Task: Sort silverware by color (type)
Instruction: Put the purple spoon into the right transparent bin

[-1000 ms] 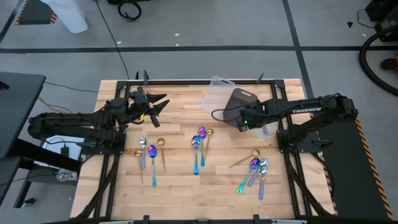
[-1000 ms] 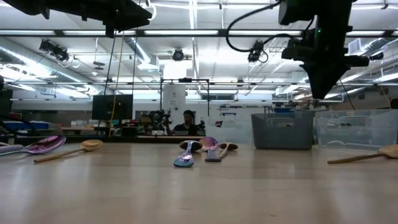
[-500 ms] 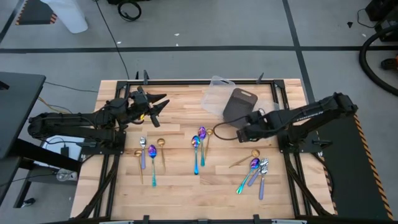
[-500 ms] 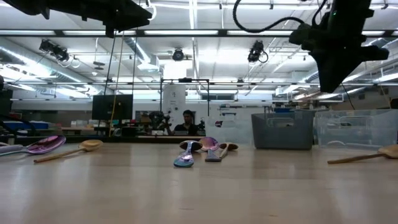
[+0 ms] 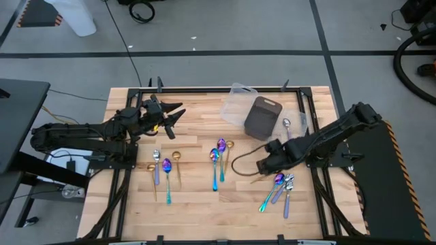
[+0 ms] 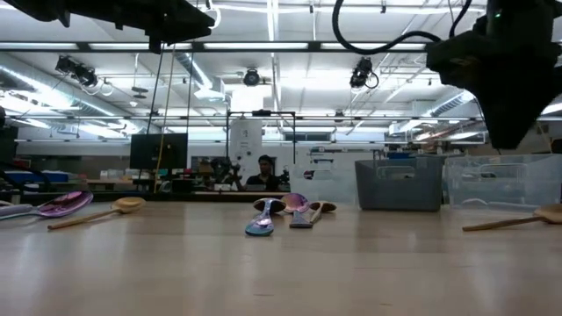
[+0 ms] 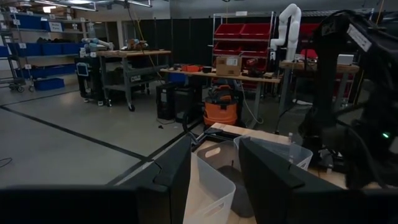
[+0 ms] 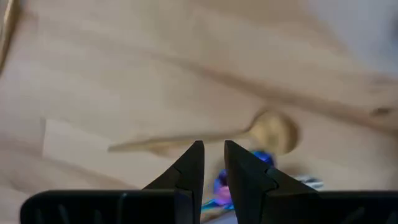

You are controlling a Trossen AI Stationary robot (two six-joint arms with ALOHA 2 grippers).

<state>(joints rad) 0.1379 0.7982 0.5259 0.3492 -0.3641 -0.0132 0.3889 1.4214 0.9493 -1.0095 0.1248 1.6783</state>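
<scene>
Slim gold metal spoon: lies crosswise just ahead of right hand, fingers slightly parted, empty. Left hand waits far off, open, empty.

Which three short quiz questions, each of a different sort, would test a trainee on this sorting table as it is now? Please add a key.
1. True or false: the left gripper holds a spoon in its jaws.
2. Which finish has the lone spoon lying in the clear tray? A gold, B silver, C iridescent.
3. Fill in: the nearest spoon ahead of the right gripper has a ____ finish.

Key: 1 false, its jaws are open and empty; 2 B; 3 gold.
</scene>
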